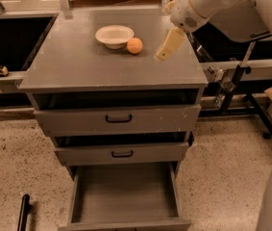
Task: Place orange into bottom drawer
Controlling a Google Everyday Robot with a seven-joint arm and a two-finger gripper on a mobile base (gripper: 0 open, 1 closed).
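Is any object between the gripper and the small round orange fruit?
Nothing visible: bare grey cabinet top alone lies between the cream gripper hovering over it and the small round orange. The cream shallow bowl sits beyond.

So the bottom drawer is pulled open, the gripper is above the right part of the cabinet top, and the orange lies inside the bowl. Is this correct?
Not fully. The camera view shows the orange on the cabinet top beside the bowl, not inside it. The bottom drawer is open; the gripper is above the top's right part.
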